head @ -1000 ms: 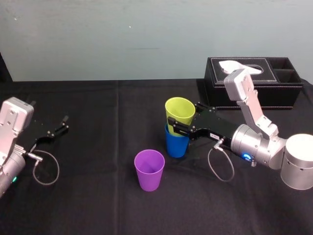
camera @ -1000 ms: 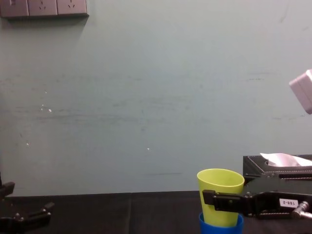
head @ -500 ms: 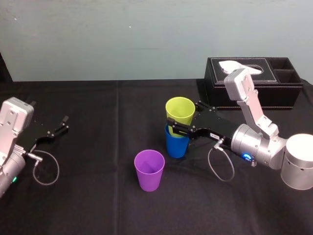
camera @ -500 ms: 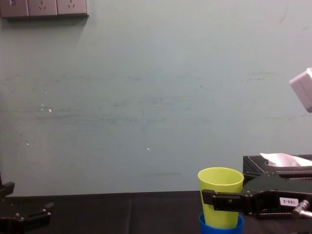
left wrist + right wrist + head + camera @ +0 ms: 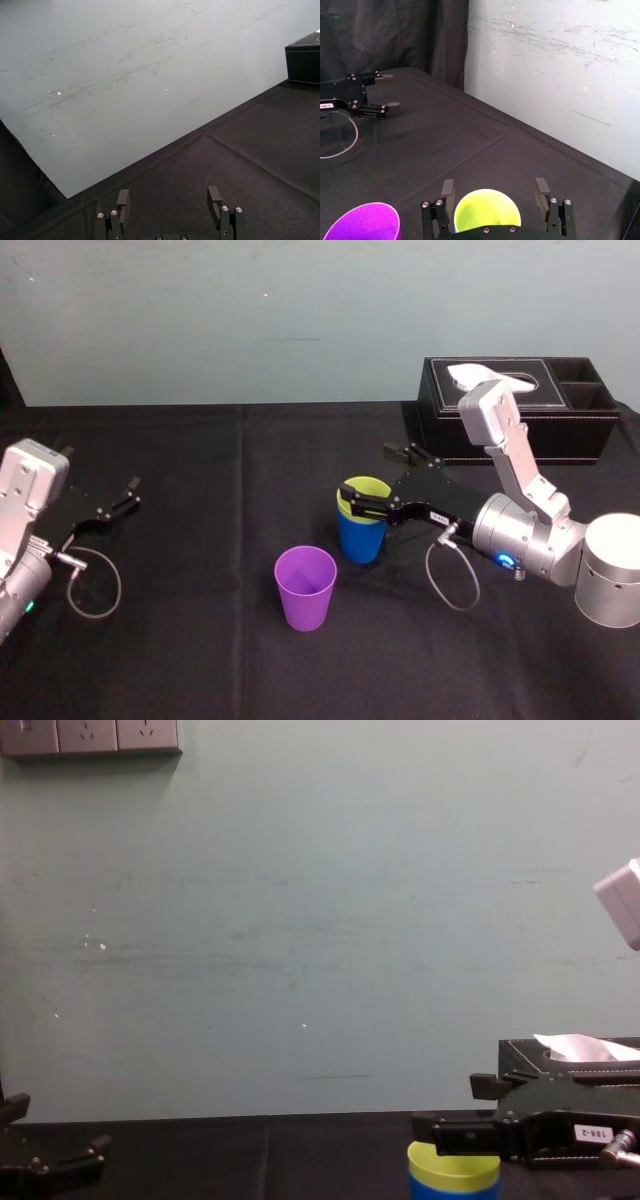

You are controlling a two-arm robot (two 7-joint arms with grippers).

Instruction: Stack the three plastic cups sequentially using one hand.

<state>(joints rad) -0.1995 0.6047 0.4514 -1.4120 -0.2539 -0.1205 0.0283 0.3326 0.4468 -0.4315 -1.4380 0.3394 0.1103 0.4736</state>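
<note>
On the tabletop point(image 5: 200, 640), mid-scene, the inner cup point(image 5: 364, 487) sits nested in the outer cup point(image 5: 360, 537). The third cup point(image 5: 305, 590) stands apart, near and left of them. The tissue box point(image 5: 520, 410) lies far right. The right gripper point(image 5: 365, 477) has its fingers spread either side of the inner cup's rim. The left gripper point(image 5: 132, 492) hangs far left.

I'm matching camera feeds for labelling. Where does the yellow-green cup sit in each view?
Head view: yellow-green cup centre, nested in the blue cup, within the open right tool.
Chest view: cup lower right, rim just above the blue cup's.
Right wrist view: cup straddled by that tool, beside the purple cup.
Left wrist view: parked left tool, wall and the black tissue box's corner instead.
Landmark: that box, at right in head and chest views.
</note>
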